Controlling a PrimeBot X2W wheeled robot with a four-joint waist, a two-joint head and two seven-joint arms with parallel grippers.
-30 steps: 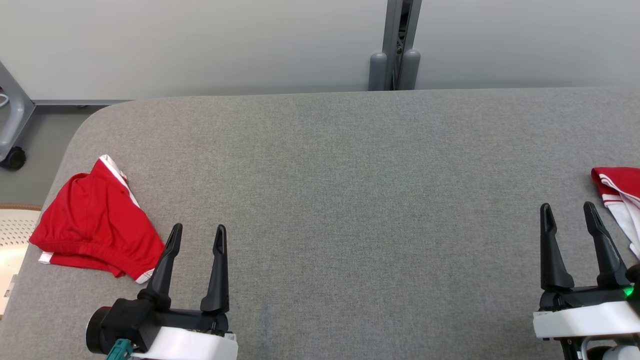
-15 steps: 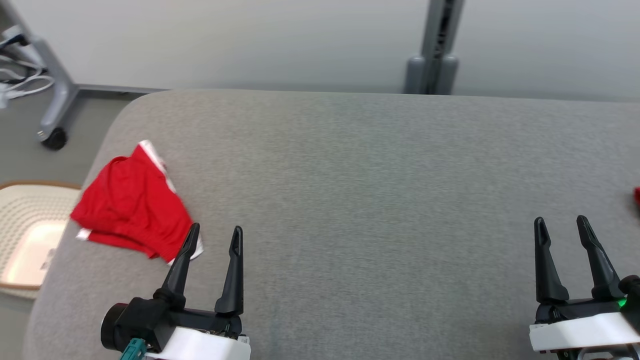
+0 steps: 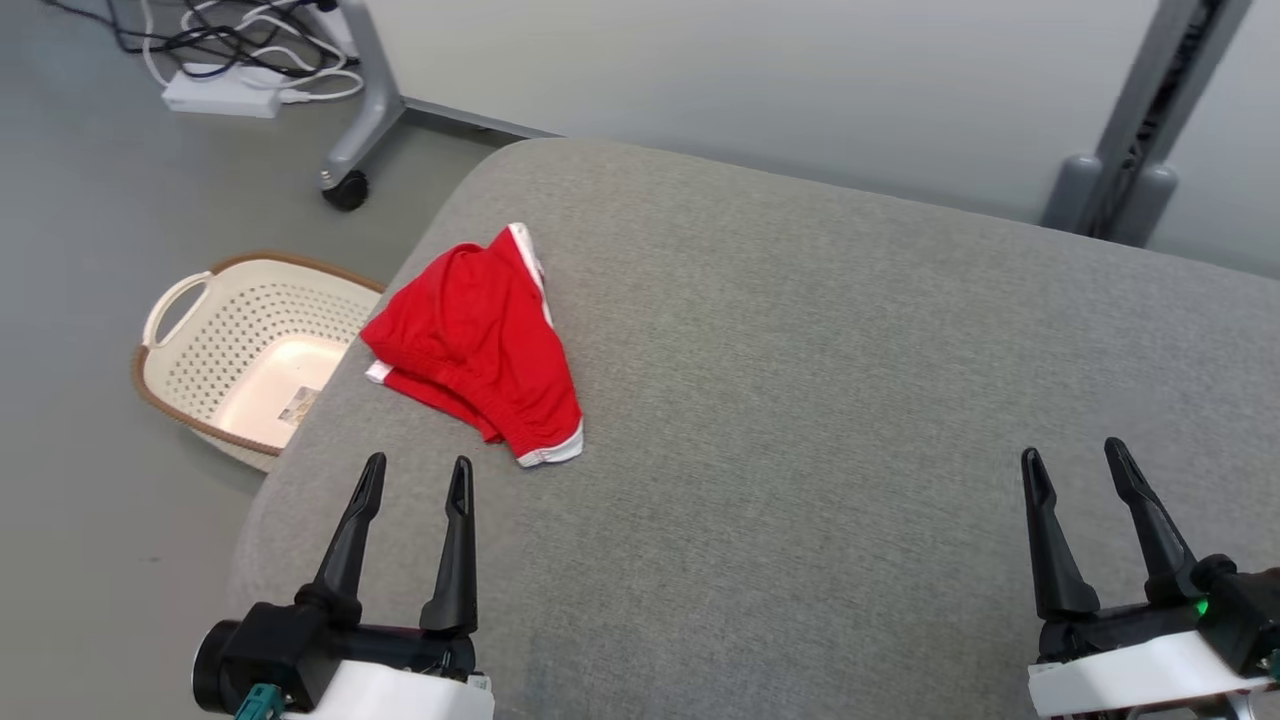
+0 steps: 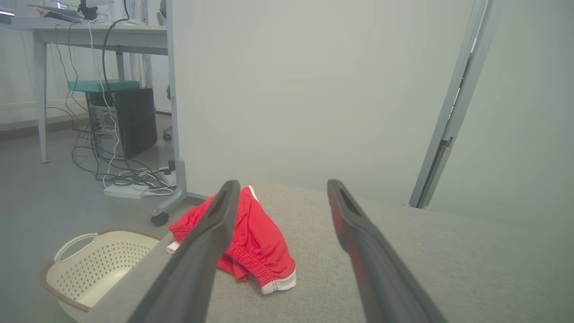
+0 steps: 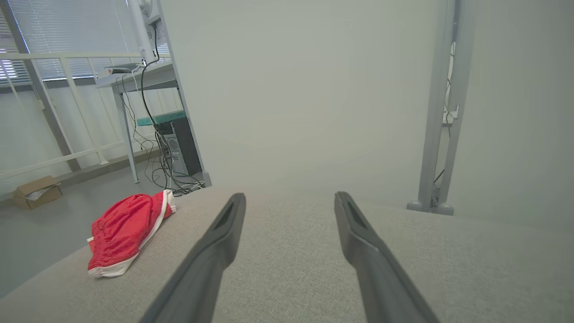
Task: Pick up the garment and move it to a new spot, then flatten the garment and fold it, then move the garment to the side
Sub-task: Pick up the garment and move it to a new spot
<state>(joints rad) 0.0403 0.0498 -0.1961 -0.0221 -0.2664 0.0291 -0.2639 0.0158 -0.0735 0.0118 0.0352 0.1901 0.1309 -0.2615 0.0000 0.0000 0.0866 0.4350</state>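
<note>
Jaws spread wide and empty on both arms: the left gripper [image 3: 418, 462] and the right gripper [image 3: 1072, 450] hover over the near part of the grey padded surface [image 3: 800, 400], fingers pointing toward its far edge, neither touching cloth. The garment [image 3: 475, 340], red shorts with white trim, lies in a compact, doubled-over bundle by the surface's left edge, toward the rounded far-left corner, with one white-trimmed corner reaching right up to that edge. It sits ahead of the left gripper and apart from it, and well apart from the right gripper, so the left arm looks the natural one to reach it. In the left wrist view that arm's own left finger crosses in front of the red cloth, which suggests the arm is lined up roughly on it. A perforated cream basket [image 3: 215, 340] stands on the floor [image 3: 100, 560] just beside the same left edge, plausibly the place clothes are drawn from or dropped into. Whether the bundle is a finished fold parked at the side or a heap awaiting pick-up cannot be settled from its shape; the unloaded fingers fit either reading, and the broad middle of the surface offers room for spreading the cloth flat
</note>
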